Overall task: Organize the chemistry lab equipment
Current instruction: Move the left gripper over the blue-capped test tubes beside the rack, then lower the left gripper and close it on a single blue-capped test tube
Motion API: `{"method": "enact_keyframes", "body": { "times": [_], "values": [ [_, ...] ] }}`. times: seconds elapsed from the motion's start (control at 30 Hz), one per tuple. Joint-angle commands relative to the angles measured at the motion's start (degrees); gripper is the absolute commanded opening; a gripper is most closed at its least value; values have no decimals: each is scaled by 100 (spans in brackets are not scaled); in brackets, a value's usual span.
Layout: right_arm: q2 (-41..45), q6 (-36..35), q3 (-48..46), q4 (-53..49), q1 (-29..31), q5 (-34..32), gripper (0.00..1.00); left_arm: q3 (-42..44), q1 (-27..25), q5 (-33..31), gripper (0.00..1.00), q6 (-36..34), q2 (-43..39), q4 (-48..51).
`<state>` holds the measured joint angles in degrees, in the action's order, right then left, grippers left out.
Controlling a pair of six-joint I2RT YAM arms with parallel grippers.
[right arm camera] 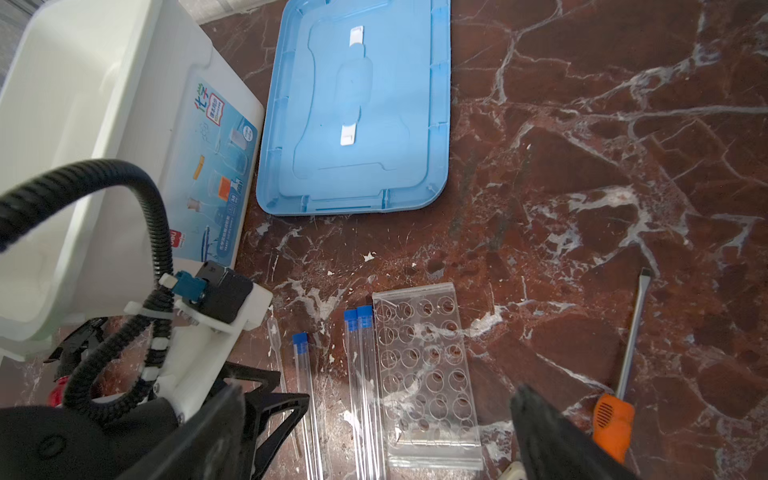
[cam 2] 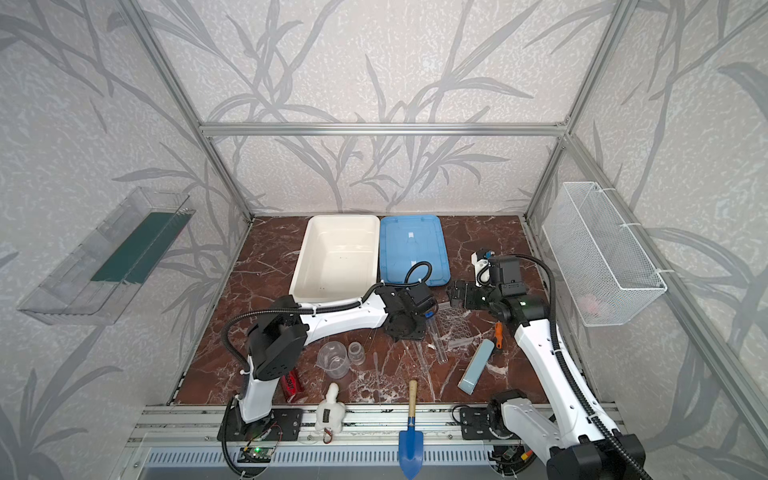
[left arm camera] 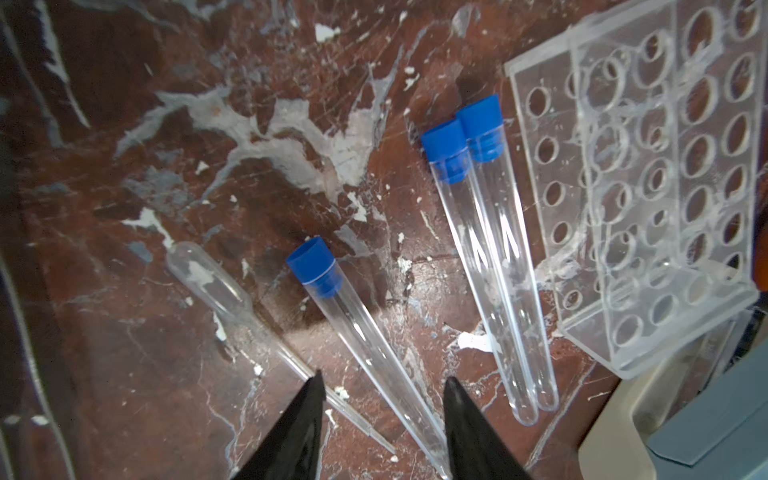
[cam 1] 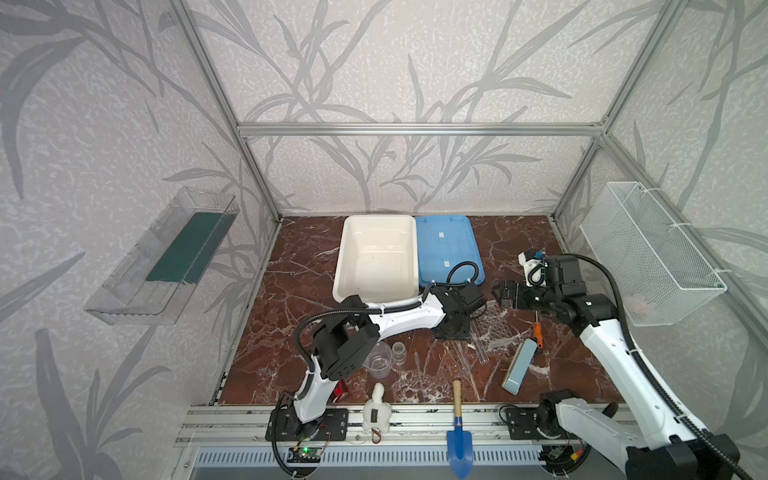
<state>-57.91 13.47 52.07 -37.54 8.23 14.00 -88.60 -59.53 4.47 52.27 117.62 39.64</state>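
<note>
While the L gripper [left arm camera: 383, 384] hangs low over the table, right of centre, its fingers [left arm camera: 299, 432] are about half apart & straddle the closed end of a single tube [left arm camera: 353, 332]. A gap shows at each tip, so it isn't clamped there. Further back I can't tell if the tube touches a finger. The tube lies flat w/ its blue cap at the far end. Just left of it lies a clear dropper [left arm camera: 232, 299], its thin tip running past one finger. Just right, two more tubes [left arm camera: 490, 249] lie side by side, touching, caps also far. Right beside those is the clear rack [left arm camera: 665, 187] w/ rows of holes.

The R gripper [right arm camera: 378, 388] hovers just beyond the rack's far end, fingers spread wide, holding nothing.

In both top views the beaker [cam 1: 379, 359] & small bottle [cam 1: 399, 352] sit close together, left of the L gripper on the near half of the table. A white bin [cam 1: 376, 257] & blue lid [cam 1: 449, 245] sit side by side at the far edge. An orange screwdriver [right arm camera: 613, 415] lies right of the rack, w/ a grey-blue box [cam 1: 519, 365] just on its near side.
</note>
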Motion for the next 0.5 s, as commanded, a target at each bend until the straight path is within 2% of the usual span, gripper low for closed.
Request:
{"method": "enact_keyframes", "body": {
  "times": [0.0, 0.3, 0.47],
  "values": [
    [30, -108, -40, 51, -14, 5, 98, -151, 77, 82, 44, -88, 206, 84],
    [96, -137, -66, 98, -14, 19, 96, -222, 151, 160, 37, -79, 442, -35],
    [106, -135, -129, 149, -10, 50, 95, -305, 215, 217, 30, -42, 592, -48]
  ]
}}
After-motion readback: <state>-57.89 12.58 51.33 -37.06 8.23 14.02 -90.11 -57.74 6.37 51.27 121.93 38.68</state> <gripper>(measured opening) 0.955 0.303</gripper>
